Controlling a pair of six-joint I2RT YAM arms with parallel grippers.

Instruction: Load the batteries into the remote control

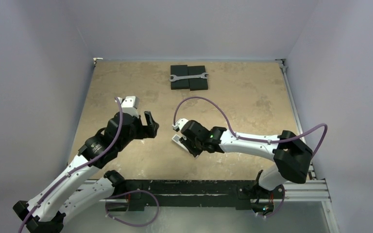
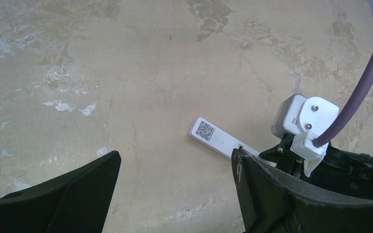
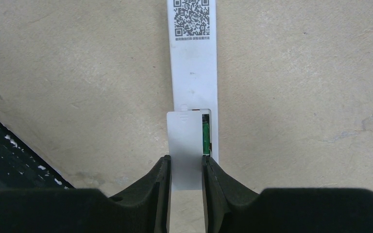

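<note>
The remote control [image 3: 194, 58] lies face down on the table, its white back with a QR label facing up; it also shows in the left wrist view as the remote [image 2: 213, 136] and from above as the remote [image 1: 176, 139]. My right gripper [image 3: 185, 162] is shut on a small white cover piece [image 3: 184, 141] held over the open battery bay. A dark green battery [image 3: 206, 136] shows in the bay along the cover's right edge. My left gripper [image 2: 175, 155] hovers open just left of the remote, nothing between its fingers.
A silver wrench [image 1: 188, 76] rests on two black blocks [image 1: 179, 85] at the back of the tan table [image 1: 252, 97]. The right arm's wrist camera [image 2: 301, 116] and purple cable [image 2: 364, 82] sit close to my left gripper.
</note>
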